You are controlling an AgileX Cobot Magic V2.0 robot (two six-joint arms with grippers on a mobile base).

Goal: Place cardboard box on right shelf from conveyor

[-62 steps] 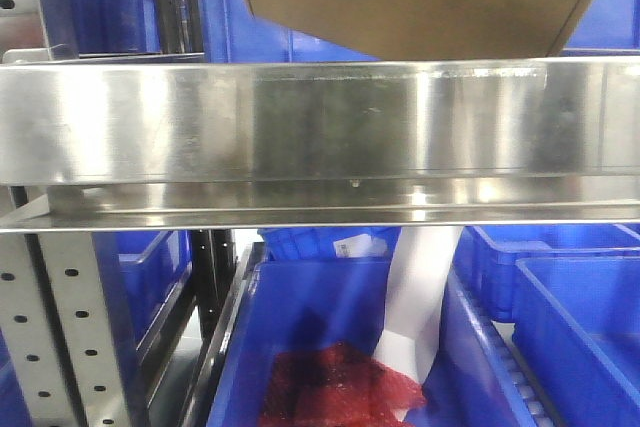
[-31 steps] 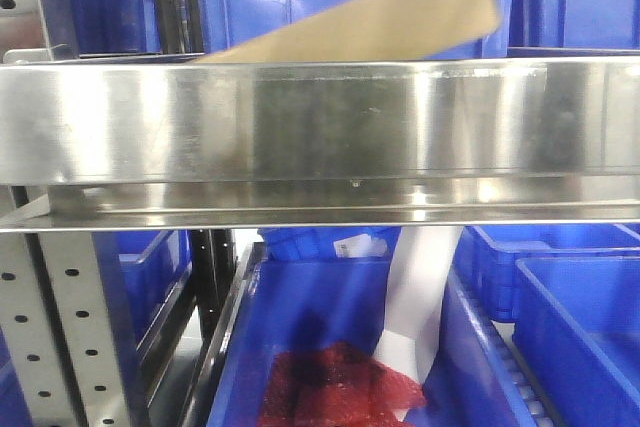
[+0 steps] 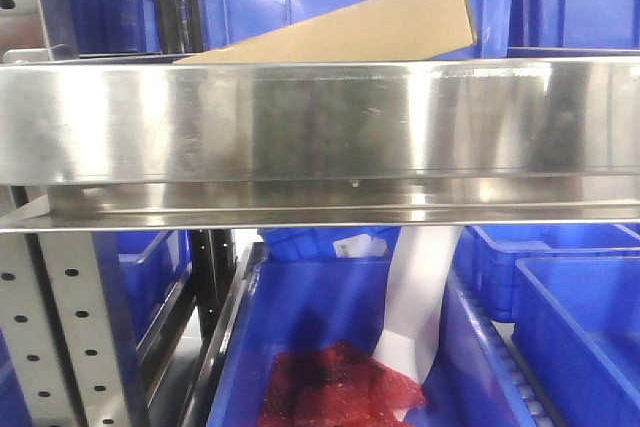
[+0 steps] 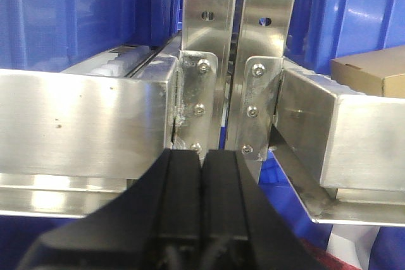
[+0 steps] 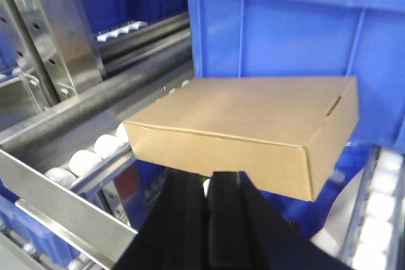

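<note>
Since most of it is blocked by the steel lip, only the top slice of the box can be made out from the front.

Box (image 3: 350, 32): seen tilted in the front view, right end raised, left end sunk behind the shelf (image 3: 320, 127) lip. Its underside is hidden there, so what it's resting on can't be told from that view. In the right wrist view it's shown whole, lying flat-ish over the shelf's white rollers (image 5: 85, 159), with a blue bin (image 5: 297, 36) right behind it. In the left wrist view just one corner is caught at the right edge, the rest cut off.

Shelf: front lip fills the width of the front view and both ends are cropped. Its surface can't be seen from the front at all.

Left gripper (image 4: 202, 175): fingers pressed together, nothing between them. It's parked in front of the bolted uprights (image 4: 237, 61), well apart from the box. Its base is cut off by the bottom of the frame.

Right gripper (image 5: 209, 203): fingers drawn together with only a thin gap, nothing gripped. The tips are shown just under the box's near edge; whether they touch it can't be told.

Lower bins (image 3: 330, 347): something red and mesh-like (image 3: 340, 387) is seen in the middle one, too blurry to name. A white strip (image 3: 425, 297) beside it is partly hidden too.

Conveyor: white rollers visible in both wrist views.
</note>
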